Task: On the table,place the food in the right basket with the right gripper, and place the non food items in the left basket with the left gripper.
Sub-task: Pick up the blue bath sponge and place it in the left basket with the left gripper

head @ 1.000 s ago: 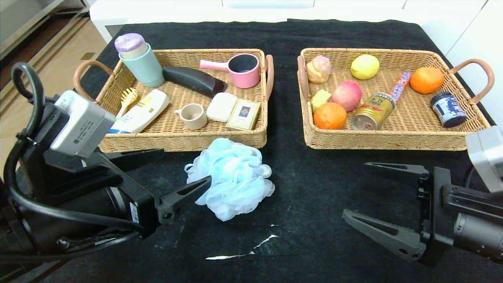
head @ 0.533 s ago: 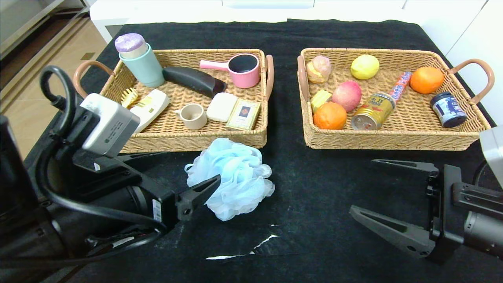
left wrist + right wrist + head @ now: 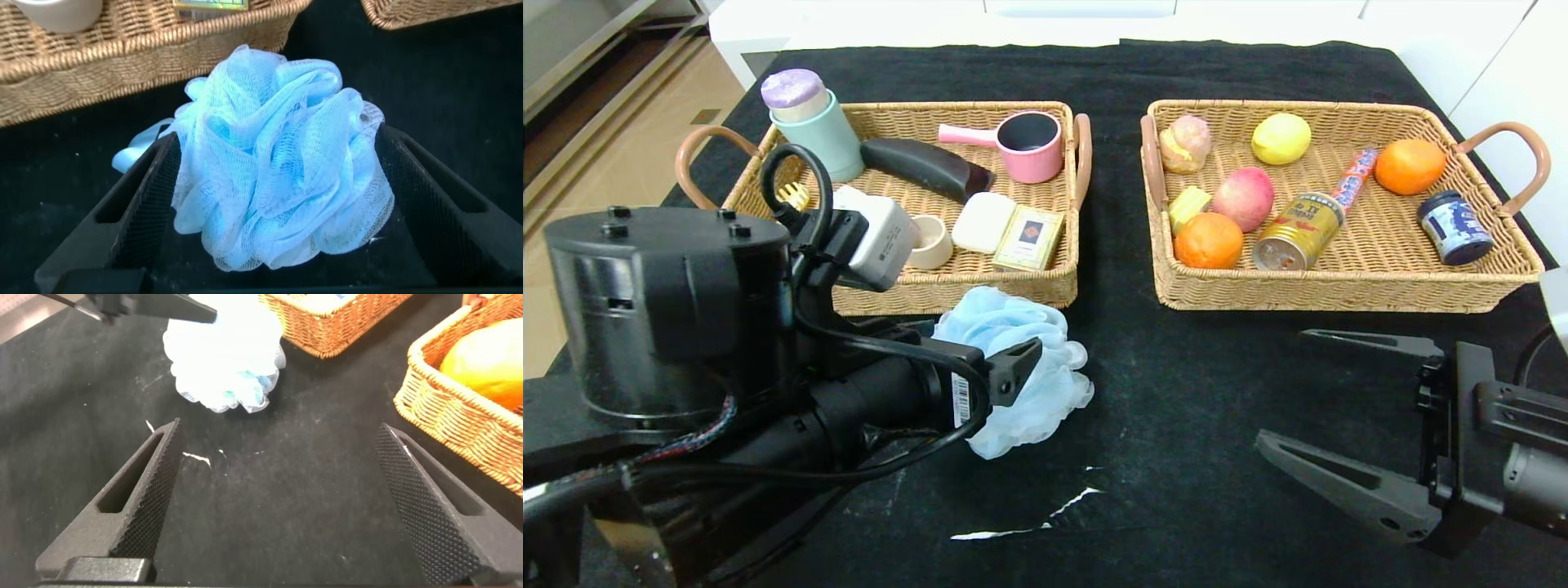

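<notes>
The pale-blue bath pouf [image 3: 1045, 392] lies on the black table [image 3: 1176, 384] in front of the left basket [image 3: 1013, 290]. My left gripper [image 3: 988, 339] stands open around it. In the left wrist view the pouf [image 3: 278, 188] fills the gap of the gripper [image 3: 278, 135] and brushes both fingers [image 3: 155, 188]. The card box [image 3: 1029, 238] lies in the left basket; my arm hides the shampoo bottle. The right basket [image 3: 1323, 294] holds the peach [image 3: 1243, 198], gold can [image 3: 1297, 231] and an orange [image 3: 1209, 240]. My right gripper [image 3: 1284, 388] hovers open and empty at the near right.
The left basket also holds a mint cup [image 3: 821, 135], pink pot [image 3: 1029, 145], dark case [image 3: 927, 167] and beige cup [image 3: 931, 241]. A lemon [image 3: 1281, 138], second orange [image 3: 1409, 166] and blue jar [image 3: 1454, 227] sit in the right basket. A white tear [image 3: 1070, 502] marks the cloth.
My left arm has swung forward and to the right, bringing its open fingers around the pouf. The right gripper has drifted slightly right, still open.
</notes>
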Controlling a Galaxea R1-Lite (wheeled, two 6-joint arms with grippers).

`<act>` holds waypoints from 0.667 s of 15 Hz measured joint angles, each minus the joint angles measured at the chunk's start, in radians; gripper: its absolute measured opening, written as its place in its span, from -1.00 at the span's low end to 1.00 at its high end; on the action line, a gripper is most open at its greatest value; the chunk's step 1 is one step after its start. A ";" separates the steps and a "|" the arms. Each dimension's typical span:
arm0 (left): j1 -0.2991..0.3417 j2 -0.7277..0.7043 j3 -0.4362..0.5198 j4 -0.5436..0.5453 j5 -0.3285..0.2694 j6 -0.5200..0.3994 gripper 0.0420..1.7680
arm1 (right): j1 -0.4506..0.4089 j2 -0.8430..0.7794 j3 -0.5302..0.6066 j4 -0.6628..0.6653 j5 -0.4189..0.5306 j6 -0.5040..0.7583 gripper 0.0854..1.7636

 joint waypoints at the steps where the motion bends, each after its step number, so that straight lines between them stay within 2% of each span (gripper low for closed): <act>1: 0.001 0.012 -0.005 0.003 0.000 -0.005 0.94 | 0.001 0.000 0.001 0.000 0.000 0.000 0.92; 10: 0.051 0.130 -0.004 -0.012 -0.008 -0.031 0.94 | 0.009 0.005 0.001 0.001 -0.003 0.000 0.92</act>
